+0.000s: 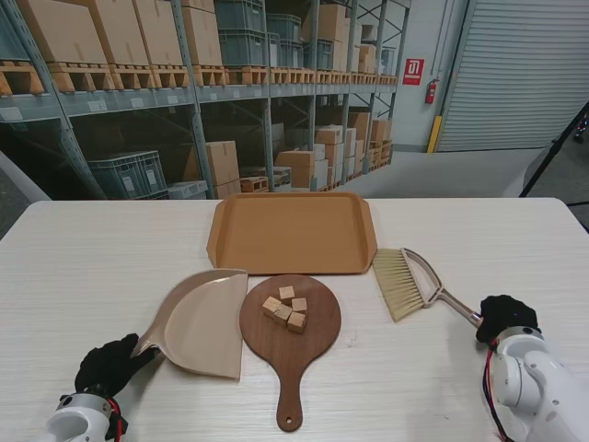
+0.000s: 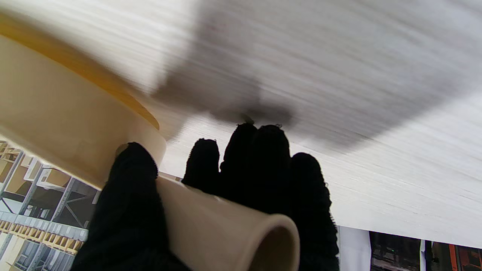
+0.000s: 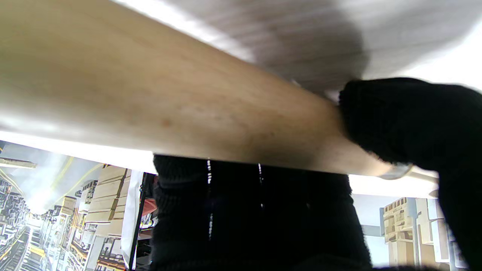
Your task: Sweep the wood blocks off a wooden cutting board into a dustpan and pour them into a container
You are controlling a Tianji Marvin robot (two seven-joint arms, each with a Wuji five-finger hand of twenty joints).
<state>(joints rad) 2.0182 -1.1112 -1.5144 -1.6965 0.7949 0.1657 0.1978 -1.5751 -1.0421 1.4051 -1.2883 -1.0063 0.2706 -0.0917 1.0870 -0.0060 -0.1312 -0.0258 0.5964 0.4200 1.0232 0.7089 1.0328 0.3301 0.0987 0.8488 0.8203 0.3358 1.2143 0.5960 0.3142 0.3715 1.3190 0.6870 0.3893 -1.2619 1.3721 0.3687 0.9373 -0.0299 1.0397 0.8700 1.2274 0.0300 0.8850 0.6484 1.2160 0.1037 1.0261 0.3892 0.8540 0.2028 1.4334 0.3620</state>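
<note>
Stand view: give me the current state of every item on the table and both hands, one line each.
Beige plastic dustpan: on the table, left of the board, handle gripped.
Round dark wooden cutting board: flat, blocks on it.
Small wood blocks: clustered on the board, unswept.
Wooden-handled brush: lying on the table, handle gripped.
Orange rectangular tray: empty.
Left hand: shut on the dustpan handle.
Right hand: shut on the brush handle.

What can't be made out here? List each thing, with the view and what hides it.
1. Left hand grip on the dustpan handle: stand view, the glove covers it; the left wrist view shows the fingers around it.
2. Brush handle end: stand view, covered by the right hand.
3. Table surface: both wrist views, blurred.
</note>
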